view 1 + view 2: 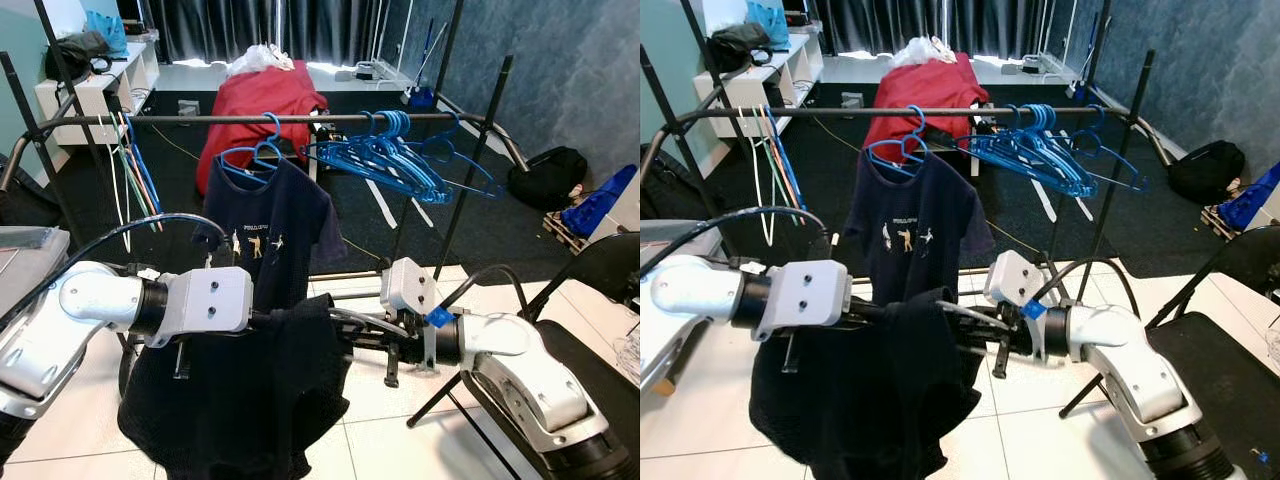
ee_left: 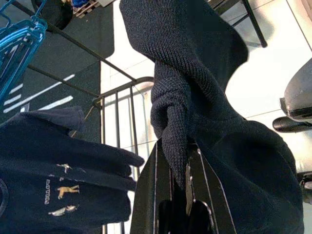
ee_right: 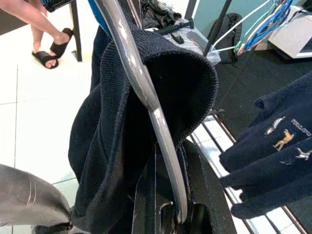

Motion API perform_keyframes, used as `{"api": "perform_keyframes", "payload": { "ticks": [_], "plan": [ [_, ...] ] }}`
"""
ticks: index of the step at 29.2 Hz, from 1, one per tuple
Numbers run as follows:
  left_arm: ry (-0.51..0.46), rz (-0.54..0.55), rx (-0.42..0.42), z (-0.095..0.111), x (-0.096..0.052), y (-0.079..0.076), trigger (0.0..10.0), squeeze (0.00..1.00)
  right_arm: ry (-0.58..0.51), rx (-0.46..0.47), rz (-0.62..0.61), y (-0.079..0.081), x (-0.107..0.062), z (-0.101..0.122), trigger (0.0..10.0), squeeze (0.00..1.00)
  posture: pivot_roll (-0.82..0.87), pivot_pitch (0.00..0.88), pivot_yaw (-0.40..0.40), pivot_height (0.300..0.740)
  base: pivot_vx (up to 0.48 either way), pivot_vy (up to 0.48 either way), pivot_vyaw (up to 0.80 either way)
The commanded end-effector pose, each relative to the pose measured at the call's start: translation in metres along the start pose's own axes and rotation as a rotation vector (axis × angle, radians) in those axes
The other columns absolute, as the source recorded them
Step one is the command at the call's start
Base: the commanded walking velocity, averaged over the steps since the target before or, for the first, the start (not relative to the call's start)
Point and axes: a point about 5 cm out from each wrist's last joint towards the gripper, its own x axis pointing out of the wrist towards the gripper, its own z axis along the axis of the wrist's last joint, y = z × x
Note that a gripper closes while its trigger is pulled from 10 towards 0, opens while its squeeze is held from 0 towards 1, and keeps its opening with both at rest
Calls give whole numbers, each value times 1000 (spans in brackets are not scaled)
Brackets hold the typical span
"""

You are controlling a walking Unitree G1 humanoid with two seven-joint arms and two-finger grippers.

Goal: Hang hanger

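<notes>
A dark knit sweater [image 1: 240, 400] hangs in front of me between both arms. My left gripper [image 2: 178, 192] is shut on a bunched fold of the sweater [image 2: 195, 87]. A silver metal hanger [image 3: 146, 97] is tucked inside the sweater's edge, and my right gripper [image 3: 170, 195] is shut on the hanger's wire. In the eye views the right gripper [image 1: 345, 335] meets the sweater from the right, at waist height. Beyond it stands the clothes rack, whose rod [image 1: 180, 119] carries a navy T-shirt [image 1: 265, 225] on a blue hanger.
A bunch of blue hangers [image 1: 385, 155] crowds the rod right of the T-shirt. Thin coloured hangers [image 1: 130, 170] dangle at its left end. A red cloth [image 1: 255, 100] lies behind the rack. A black folding chair [image 1: 600, 270] stands close at my right. A person's sandalled feet [image 3: 48, 46] are nearby.
</notes>
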Motion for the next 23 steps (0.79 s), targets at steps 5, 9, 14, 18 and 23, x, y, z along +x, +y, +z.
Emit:
{"api": "perform_keyframes", "payload": {
  "ticks": [5, 9, 14, 18, 23],
  "plan": [
    [-59, -22, 46, 11, 2, 2, 10000, 0, -35, -7, -93, -13, -2, 7, 0, 0, 0, 22, -12, 740, 0, 0, 0],
    [-91, -28, 15, 14, -1, 4, 10000, 1000, -69, -1, -121, -17, -4, 11, 0, 0, 1, 24, -11, 740, 0, 0, 0],
    [-157, 7, 9, 22, -5, 9, 10000, 0, -115, 6, -142, -20, -6, 18, 0, 0, 1, 25, -12, 740, 0, 0, 0],
    [-182, 31, 9, 25, -7, 12, 10000, 0, -144, 14, -152, -22, -7, 21, 0, 0, 1, 24, -12, 740, 0, 0, 0],
    [-283, 245, -46, 24, -34, 37, 10000, 0, -231, 39, -185, -29, -21, 32, 0, 0, 9, 30, -16, 740, 0, 0, 0]
  ]
}}
